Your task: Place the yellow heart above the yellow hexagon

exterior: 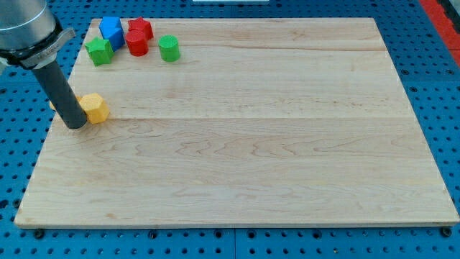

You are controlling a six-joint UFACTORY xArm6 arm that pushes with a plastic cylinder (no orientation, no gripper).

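My tip (pixel 74 124) rests on the wooden board (pixel 244 144) near its left edge. A yellow block (pixel 95 108), which looks like the hexagon, lies right against the rod's right side, just above the tip. A small sliver of yellow (pixel 52 106) shows at the rod's left edge. The rod hides the rest of it, so I cannot tell its shape. No yellow heart can be clearly made out.
A cluster sits at the board's top left: a blue block (pixel 111 30), a red block (pixel 141 28), a red cylinder (pixel 136 44), a green block (pixel 99 51) and a green cylinder (pixel 169 48). The board's left edge is close to the tip.
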